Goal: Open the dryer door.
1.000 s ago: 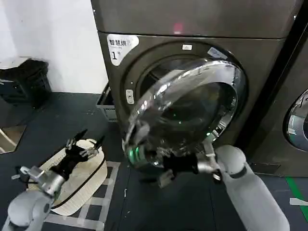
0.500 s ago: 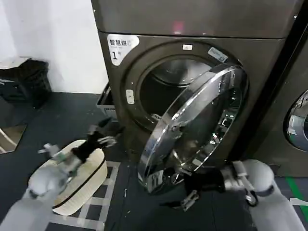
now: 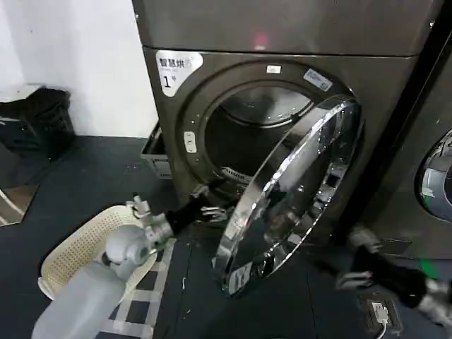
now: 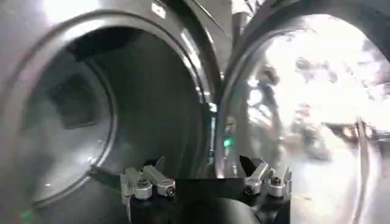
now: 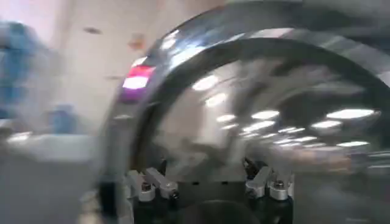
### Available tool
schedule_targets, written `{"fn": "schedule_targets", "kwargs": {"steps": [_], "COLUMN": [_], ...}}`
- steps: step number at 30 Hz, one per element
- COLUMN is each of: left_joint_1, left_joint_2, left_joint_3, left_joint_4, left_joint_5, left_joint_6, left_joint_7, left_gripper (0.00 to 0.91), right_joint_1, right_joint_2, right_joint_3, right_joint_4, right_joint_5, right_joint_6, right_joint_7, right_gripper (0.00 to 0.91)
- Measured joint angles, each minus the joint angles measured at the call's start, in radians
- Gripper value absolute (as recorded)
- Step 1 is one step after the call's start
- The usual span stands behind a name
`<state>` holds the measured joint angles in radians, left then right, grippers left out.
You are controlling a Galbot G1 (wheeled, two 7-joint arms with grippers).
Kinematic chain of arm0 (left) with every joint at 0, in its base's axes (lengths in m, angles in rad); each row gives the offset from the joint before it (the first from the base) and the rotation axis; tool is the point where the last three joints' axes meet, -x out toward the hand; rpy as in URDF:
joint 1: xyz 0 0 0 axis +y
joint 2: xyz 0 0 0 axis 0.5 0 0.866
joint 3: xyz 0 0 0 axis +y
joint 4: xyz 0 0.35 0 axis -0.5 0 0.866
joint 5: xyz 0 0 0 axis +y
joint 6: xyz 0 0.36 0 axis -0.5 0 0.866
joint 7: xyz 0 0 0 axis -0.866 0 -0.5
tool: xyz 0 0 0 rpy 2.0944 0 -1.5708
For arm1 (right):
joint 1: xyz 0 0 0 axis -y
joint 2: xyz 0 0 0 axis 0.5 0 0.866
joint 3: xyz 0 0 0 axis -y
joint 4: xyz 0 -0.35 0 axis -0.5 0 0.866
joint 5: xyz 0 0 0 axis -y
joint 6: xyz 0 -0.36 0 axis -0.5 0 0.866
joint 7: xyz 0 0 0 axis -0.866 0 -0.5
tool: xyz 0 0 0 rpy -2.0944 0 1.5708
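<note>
Door (image 3: 289,198) swung wide at frame centre, dryer (image 3: 233,141) drum exposed. Left gripper (image 3: 201,210) at opening's lower edge, jaws released, empty. Right gripper (image 3: 360,261) lower right, jaws released, clear of door.

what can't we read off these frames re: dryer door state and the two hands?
- Dryer door hinge side: head view, hidden behind the door's own chrome ring.
- Drum depth of the dryer: left wrist view, dark inside.
- Right hand contact with anything: head view, motion-blurred.
- Left hand gap to the door edge: left wrist view shows open fingers, the distance is unclear.
</note>
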<state>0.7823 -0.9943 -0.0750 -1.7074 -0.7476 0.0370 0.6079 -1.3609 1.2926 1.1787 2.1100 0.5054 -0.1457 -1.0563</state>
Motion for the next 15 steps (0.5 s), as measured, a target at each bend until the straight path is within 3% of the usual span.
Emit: {"fn": "schedule_targets", "kwargs": {"steps": [6,11,15], "left_joint_1": [-0.079,-0.141,-0.189], "left_joint_2": [-0.005,-0.004,-0.030], "left_joint_3": [0.133,0.234,0.318], "left_joint_4": [-0.002,-0.003,-0.003], "left_joint_5": [-0.003,-0.018,-0.031], "left_joint_6": [-0.013,-0.020,-0.015], "left_joint_7": [0.001,-0.001,-0.012], "left_gripper": [0.907,0.907,0.907], "right_joint_1": [-0.014,-0.048,-0.051], "right_joint_2": [-0.031,-0.054,-0.077], "right_joint_3": [0.150,0.252,0.324], "right_joint_4": [-0.008,-0.029,-0.045], "right_joint_5": [-0.034,-0.106,-0.113], "right_joint_6": [-0.099,-0.019,0.003], "right_joint_7": [0.451,0.661,0.772], "right_gripper": [0.907,0.907,0.907]}}
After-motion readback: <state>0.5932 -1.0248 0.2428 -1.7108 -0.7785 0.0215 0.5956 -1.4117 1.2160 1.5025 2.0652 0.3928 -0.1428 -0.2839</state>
